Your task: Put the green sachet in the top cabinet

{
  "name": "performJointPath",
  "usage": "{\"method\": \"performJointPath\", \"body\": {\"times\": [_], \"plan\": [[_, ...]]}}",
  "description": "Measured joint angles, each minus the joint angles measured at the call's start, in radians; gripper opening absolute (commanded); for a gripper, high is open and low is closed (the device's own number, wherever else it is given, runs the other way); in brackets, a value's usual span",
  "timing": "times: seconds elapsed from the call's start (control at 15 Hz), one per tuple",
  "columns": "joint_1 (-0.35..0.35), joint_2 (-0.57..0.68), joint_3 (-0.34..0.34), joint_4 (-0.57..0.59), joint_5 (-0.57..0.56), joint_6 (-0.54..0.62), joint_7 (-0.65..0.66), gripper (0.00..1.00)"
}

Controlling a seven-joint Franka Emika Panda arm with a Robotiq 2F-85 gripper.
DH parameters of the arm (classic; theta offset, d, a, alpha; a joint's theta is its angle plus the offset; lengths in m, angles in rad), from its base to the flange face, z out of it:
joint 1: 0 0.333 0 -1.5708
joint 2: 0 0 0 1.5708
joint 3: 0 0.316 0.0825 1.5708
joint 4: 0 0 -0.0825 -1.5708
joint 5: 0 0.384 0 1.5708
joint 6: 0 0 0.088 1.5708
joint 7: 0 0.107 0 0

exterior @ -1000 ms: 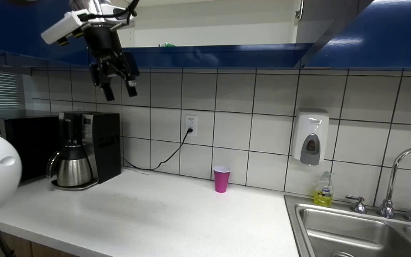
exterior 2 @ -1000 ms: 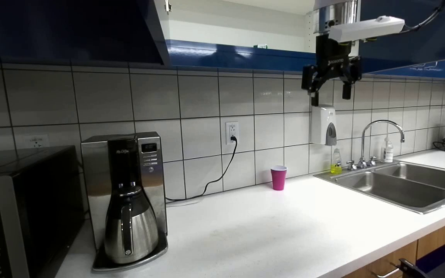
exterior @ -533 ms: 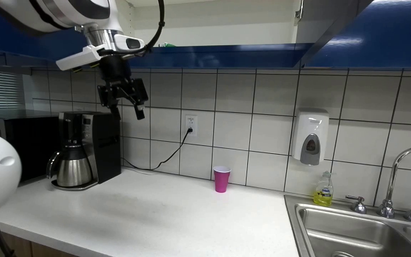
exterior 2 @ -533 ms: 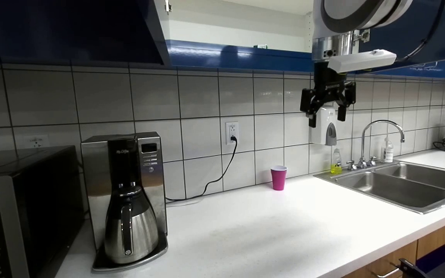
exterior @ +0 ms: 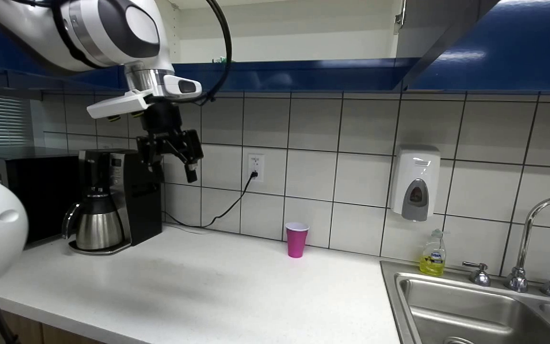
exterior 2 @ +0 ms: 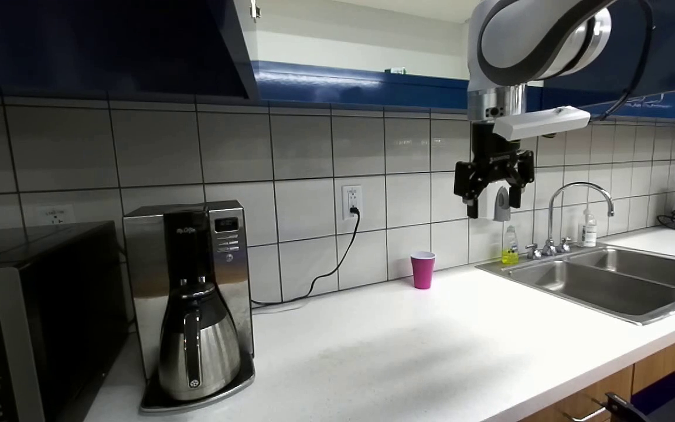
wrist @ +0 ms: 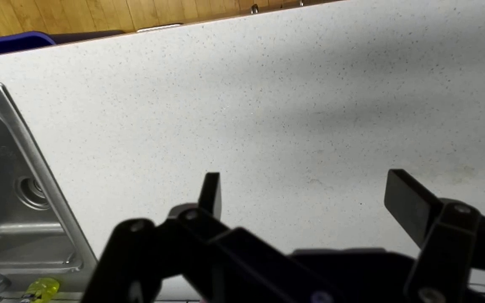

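Gripper (exterior 2: 494, 204) jaws spread wide, holding nothing above the countertop (wrist: 267, 105); green sachet (exterior 2: 396, 71) in top cabinet (exterior 2: 337, 84), apparently near its front lip (exterior: 303, 75), so a bump from the arm (exterior: 112, 36) could knock it out.

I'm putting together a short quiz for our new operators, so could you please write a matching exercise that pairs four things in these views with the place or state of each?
Column one
1. green sachet
2. pincer
3. pink cup
4. soap bottle

Column two
A. standing on the white counter
B. on the rim of the sink
C. in the top cabinet, mostly hidden
D. open, holding nothing

Pairs: 1-C, 2-D, 3-A, 4-B
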Motion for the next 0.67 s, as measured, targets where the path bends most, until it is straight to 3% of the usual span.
{"method": "performJointPath", "body": {"times": [0.67], "plan": [[0.000, 0.020, 0.003, -0.004, 0.000, 0.000, -0.006, 1.00]]}}
